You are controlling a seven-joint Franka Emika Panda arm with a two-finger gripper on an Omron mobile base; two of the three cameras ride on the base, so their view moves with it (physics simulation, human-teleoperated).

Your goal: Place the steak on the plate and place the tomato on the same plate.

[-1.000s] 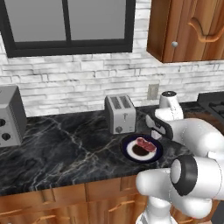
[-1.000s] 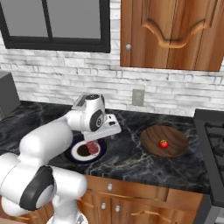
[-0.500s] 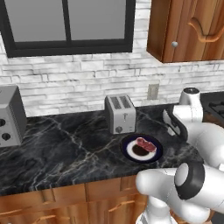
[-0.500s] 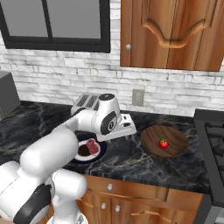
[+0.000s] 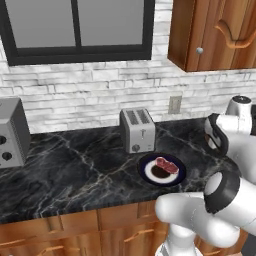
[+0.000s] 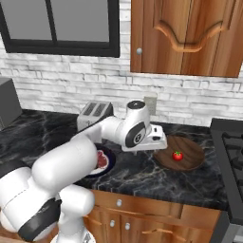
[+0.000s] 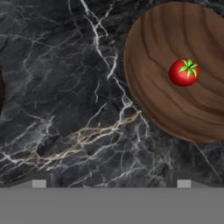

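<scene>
Steak [image 5: 167,165] now on the plate [image 5: 148,165]; tomato [image 7: 183,72] at two o'clock in the hand view, on the wooden dish [image 7: 153,87]. Gripper [image 6: 159,141] swung over from plate toward dish within the last second, empty, fingers apparently spread. Tomato pickup next.

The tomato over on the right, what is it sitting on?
The tomato rests on a round wooden dish, which lies flat on the black marble counter. Whatever counter lies beneath the dish is covered.
</scene>
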